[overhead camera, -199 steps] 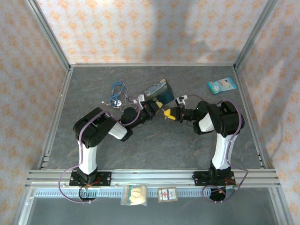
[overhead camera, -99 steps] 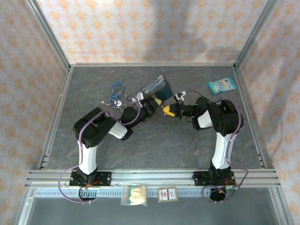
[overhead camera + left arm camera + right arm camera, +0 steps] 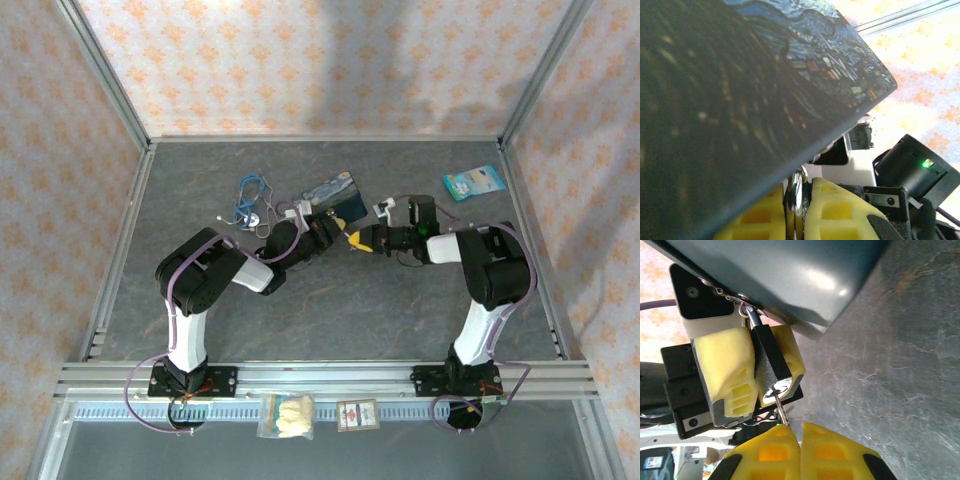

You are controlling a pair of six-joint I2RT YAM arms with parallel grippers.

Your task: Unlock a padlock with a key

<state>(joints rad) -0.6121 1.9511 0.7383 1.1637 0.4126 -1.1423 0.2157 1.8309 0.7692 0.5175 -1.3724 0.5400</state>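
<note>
Grey marbled table [image 3: 330, 300] below, orange-patterned walls [image 3: 300, 60] around it. My left claw [image 3: 799, 215] is clamped on a tiny dark-bodied padlock [image 3: 767, 357] with a thin silver shackle, the body squeezed between its yellow foam pads [image 3: 725, 365]. The shackle end sticks out on that claw's camera side, hooked onto the edge of a painted blue box [image 3: 790, 275] that crowds right against the claw. My right claw [image 3: 801, 435] is pinched shut on a thin, pale silver metal key [image 3: 781, 412]. The blade runs straight out from its fingertips to the padlock's silver keyhole end, though I can't tell how deep it sits.
</note>
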